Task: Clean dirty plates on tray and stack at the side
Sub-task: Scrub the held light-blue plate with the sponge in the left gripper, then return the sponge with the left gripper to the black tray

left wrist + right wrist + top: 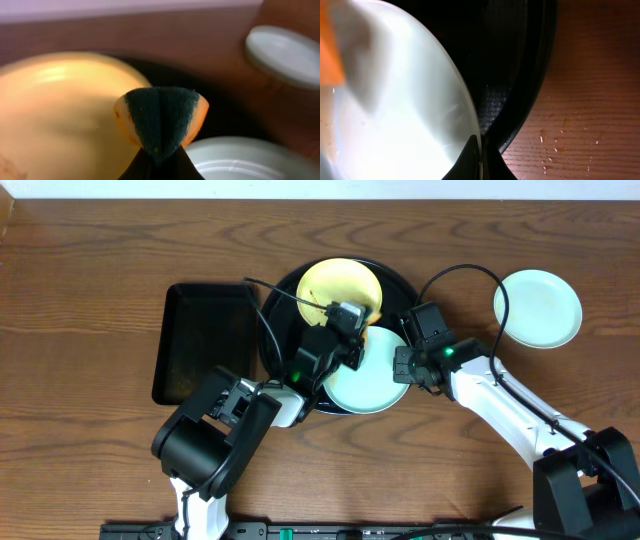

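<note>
Hiding part of the mint-blue plate (370, 380) on the round black tray (398, 285) from overhead, the left gripper (159, 159) pinches a folded sponge (160, 117) at the yellow plate (340, 285), while the right gripper (481, 160) clamps that mint-blue plate's rim.

Bench (80, 300): brown wood grain, smooth, faint sheen.
Tray (393, 281): black, glossy.
Yellow plate (340, 285), mint plate (370, 385), both on tray: smooth plastic, soft gloss.
Sponge (160, 117) over tray: rough dark-green scourer, orange foam.
Rectangular tray (200, 340) left of tray: black, slight sheen.
</note>
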Controlling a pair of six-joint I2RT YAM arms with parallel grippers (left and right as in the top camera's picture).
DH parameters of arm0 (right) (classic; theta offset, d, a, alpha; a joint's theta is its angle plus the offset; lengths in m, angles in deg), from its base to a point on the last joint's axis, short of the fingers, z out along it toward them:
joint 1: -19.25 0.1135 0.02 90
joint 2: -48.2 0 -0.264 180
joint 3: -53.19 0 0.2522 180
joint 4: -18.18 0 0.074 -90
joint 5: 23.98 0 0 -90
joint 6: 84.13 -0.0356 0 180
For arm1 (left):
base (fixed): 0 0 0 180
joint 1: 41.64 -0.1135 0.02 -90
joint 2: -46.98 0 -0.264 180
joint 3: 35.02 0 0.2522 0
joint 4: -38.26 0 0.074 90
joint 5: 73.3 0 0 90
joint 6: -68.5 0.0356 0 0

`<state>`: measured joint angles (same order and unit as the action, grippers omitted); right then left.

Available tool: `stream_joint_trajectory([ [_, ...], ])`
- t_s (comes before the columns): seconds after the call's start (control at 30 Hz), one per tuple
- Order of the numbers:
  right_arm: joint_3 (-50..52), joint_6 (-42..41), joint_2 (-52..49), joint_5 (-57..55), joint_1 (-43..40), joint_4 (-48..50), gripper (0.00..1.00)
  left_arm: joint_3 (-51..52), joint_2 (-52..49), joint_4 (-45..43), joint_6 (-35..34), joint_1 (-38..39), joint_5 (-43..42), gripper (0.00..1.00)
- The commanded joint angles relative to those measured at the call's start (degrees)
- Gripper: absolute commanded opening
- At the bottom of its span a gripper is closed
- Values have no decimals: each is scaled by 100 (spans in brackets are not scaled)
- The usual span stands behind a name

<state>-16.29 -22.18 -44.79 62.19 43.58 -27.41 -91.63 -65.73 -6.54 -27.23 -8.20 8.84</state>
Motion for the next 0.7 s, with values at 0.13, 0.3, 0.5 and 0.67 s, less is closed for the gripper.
stream_joint_trajectory([
  [0.13, 9, 4, -2, 68, -4, 13, 1, -13, 522, -520, -234, -26, -221, 7],
  [0.3, 7, 4, -2, -22, -4, 20, 1, -15, 1381, 433, -234, -131, -212, 7],
  [0.5, -149, 144, 42, -216, -4, 13, 1, -15, 2750, 2498, -411, -925, -201, 7],
  [0.67, -595, 533, 262, -444, 15, -101, 1, -15, 3661, 3982, -1010, -2059, -232, 7],
])
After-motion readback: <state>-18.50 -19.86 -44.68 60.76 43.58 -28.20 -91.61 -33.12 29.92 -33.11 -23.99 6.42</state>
